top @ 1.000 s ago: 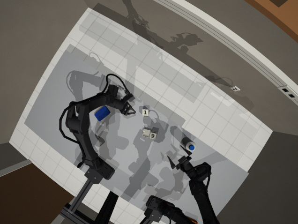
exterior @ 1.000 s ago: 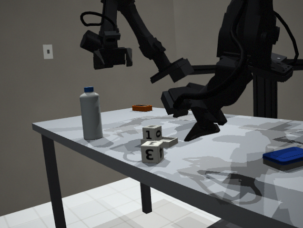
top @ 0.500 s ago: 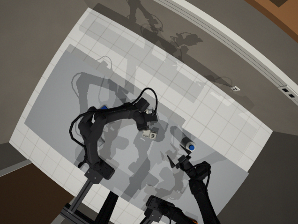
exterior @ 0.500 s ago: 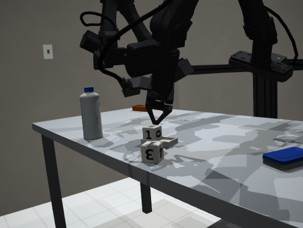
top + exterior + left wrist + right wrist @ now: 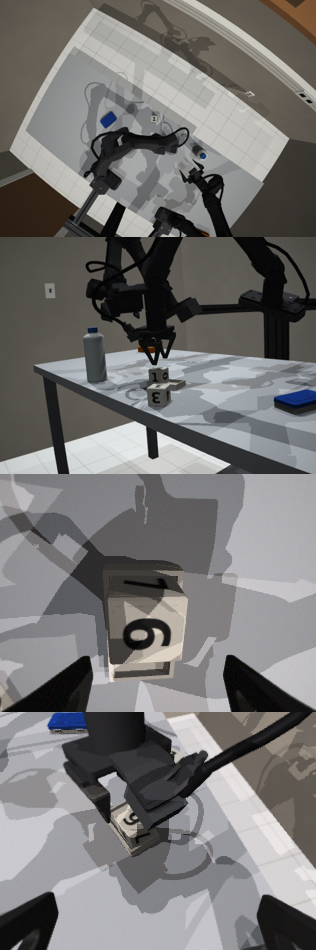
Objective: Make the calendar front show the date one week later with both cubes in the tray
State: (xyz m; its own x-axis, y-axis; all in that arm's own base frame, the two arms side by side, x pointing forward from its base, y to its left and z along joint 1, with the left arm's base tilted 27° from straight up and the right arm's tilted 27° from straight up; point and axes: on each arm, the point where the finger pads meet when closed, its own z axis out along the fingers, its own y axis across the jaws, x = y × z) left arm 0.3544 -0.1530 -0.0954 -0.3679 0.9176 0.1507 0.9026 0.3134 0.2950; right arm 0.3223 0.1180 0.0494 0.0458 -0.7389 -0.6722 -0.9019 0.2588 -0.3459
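My left gripper (image 5: 159, 360) is positioned above the rear cube (image 5: 158, 375), fingers parted and pointing down, not in contact with it. The rear cube displays 1 and 0 on its visible sides and is seated at one end of the tray (image 5: 180, 385). The front cube (image 5: 158, 395) rests on the table (image 5: 204, 399) outside the tray, displaying 3 and 4 on its sides. A blue-capped bottle (image 5: 95, 358) stands upright; a blue-lidded case (image 5: 296, 399) lies flat, well apart from both cubes.
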